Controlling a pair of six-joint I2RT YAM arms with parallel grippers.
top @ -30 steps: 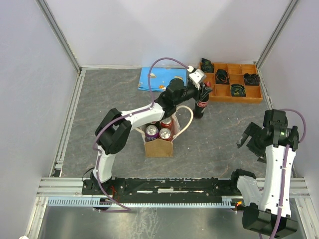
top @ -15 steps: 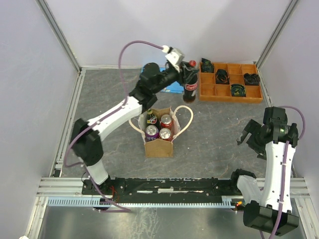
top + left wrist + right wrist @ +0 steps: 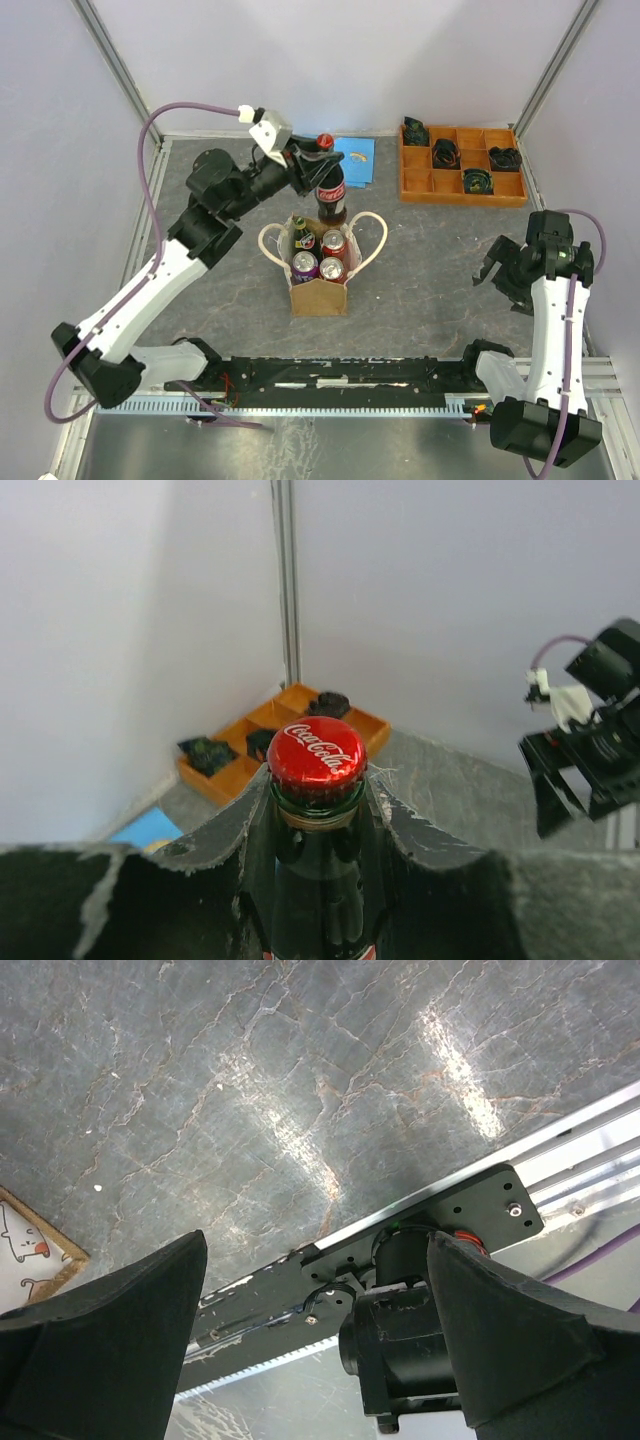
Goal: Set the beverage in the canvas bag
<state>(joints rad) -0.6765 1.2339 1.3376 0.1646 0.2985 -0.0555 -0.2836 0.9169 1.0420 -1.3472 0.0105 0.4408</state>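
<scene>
My left gripper (image 3: pixel 318 172) is shut on the neck of a dark cola bottle (image 3: pixel 330 197) with a red cap (image 3: pixel 317 753). It holds the bottle upright in the air just behind the far rim of the canvas bag (image 3: pixel 319 292). The bag is a small beige tote with cream rope handles (image 3: pixel 375 240) and stands at the table's middle. It holds several cans and a small bottle. My right gripper (image 3: pixel 505 275) is open and empty at the right side, above the floor (image 3: pixel 250 1100).
An orange compartment tray (image 3: pixel 462 165) with dark items stands at the back right; it also shows in the left wrist view (image 3: pixel 255 735). A blue sheet (image 3: pixel 355 160) lies behind the bag. White walls enclose the table. The rail (image 3: pixel 340 372) runs along the near edge.
My left arm has lifted the cola bottle off the table beside the tray and carried it left, to just behind the bag. The right arm has hardly moved.
</scene>
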